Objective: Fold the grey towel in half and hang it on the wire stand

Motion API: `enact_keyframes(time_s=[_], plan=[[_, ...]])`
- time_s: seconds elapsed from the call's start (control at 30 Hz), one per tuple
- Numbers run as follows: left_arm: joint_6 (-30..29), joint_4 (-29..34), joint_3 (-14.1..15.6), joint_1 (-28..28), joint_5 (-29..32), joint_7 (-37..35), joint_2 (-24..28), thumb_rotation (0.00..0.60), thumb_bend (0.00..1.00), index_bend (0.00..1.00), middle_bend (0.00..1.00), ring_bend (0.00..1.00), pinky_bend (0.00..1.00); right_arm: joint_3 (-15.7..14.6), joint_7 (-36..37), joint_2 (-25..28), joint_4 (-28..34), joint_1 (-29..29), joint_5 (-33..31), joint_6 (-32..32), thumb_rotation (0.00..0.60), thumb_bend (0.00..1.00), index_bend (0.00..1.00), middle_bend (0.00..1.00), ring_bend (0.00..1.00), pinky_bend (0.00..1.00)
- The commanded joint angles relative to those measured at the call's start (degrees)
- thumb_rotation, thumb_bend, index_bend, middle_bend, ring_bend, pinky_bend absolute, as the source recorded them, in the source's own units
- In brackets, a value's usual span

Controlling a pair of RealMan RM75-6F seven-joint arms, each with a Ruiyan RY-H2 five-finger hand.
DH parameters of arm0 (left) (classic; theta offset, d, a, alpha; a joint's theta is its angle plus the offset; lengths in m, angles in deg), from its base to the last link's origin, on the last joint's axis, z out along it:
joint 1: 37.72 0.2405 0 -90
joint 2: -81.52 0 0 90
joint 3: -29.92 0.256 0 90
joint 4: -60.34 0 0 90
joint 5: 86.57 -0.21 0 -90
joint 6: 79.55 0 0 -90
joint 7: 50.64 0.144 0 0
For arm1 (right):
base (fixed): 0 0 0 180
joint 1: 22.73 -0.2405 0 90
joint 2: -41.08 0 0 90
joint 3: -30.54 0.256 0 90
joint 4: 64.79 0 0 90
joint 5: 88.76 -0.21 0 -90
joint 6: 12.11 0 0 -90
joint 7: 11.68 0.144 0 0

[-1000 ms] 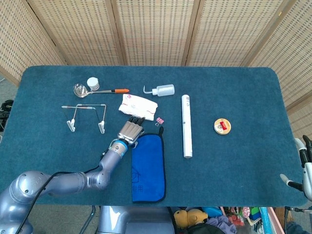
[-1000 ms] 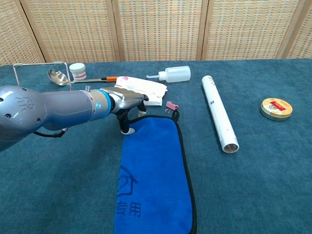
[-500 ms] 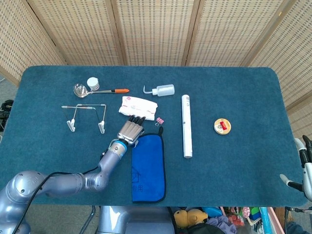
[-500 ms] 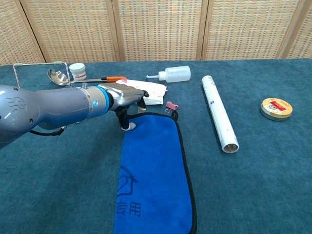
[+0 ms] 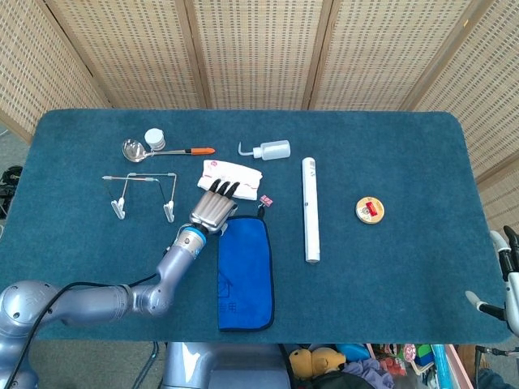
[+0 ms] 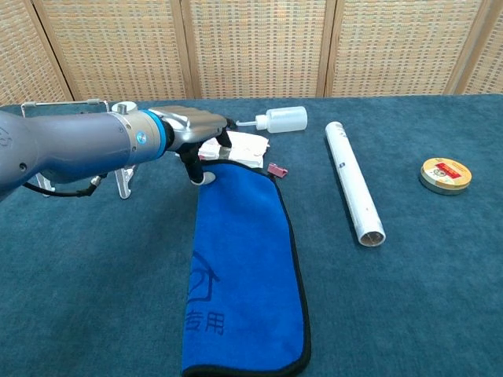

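We are working with our left hand (image 6: pixel 192 135) at the far left corner of the towel (image 6: pixel 240 259), which is blue in these views though the task calls it grey. The fingers are curled down over that corner and are pinching its edge. The towel is lying on the table (image 5: pixel 389 267) with its far end lifted, its long axis running from the near edge away from us, so the hand is sitting at its far end. The wire stand (image 5: pixel 143 194) is standing just to the left of the hand, well within its reach. Our right hand (image 5: pixel 504 275) is waiting at the table's right edge, far from both, its fingers too little shown to judge.
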State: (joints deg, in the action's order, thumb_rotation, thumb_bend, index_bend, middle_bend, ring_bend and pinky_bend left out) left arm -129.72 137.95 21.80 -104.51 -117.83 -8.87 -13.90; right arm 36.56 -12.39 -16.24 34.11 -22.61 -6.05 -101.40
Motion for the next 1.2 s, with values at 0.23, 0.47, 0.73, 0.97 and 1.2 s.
enact_keyframes(time_s=[0.23, 0.47, 0.73, 0.97, 1.2], plan=[[-2.67, 5.33, -2.98, -0.53, -0.10, 0.86, 6.81, 0.600, 0.57, 0.83, 0.00, 0.00, 0.00, -0.10, 0.34, 0.17, 0.13, 0.15, 0.32, -0.25, 0.600, 0.00, 0.00, 0.00, 0.00, 0.00], [-3.07, 6.81, -5.72, -0.69, 1.73, -0.09, 11.89, 0.600, 0.57, 0.83, 0.00, 0.00, 0.00, -0.23, 0.42, 0.18, 0.30, 0.31, 0.68, -0.56, 0.600, 0.00, 0.00, 0.00, 0.00, 0.00], [-0.41, 5.30, -11.29, 0.68, -1.65, -8.57, 20.01, 0.600, 0.57, 0.84, 0.00, 0.00, 0.00, -0.27, -0.18, 0.00, 0.29, 0.02, 0.57, -0.01, 0.600, 0.00, 0.00, 0.00, 0.00, 0.00], [4.13, 2.19, -13.44, 2.14, -4.79, -15.71, 25.35, 0.600, 0.58, 0.85, 0.00, 0.00, 0.00, -0.05, -0.88, -0.39, 0.17, -0.32, -0.18, 0.61, 0.600, 0.00, 0.00, 0.00, 0.00, 0.00], [7.40, -1.33, -14.20, 4.66, -8.11, -22.92, 29.35, 0.600, 0.58, 0.85, 0.00, 0.00, 0.00, 0.00, -1.73, -0.69, 0.17, -0.69, -0.67, 1.32, 0.600, 0.00, 0.00, 0.00, 0.00, 0.00]])
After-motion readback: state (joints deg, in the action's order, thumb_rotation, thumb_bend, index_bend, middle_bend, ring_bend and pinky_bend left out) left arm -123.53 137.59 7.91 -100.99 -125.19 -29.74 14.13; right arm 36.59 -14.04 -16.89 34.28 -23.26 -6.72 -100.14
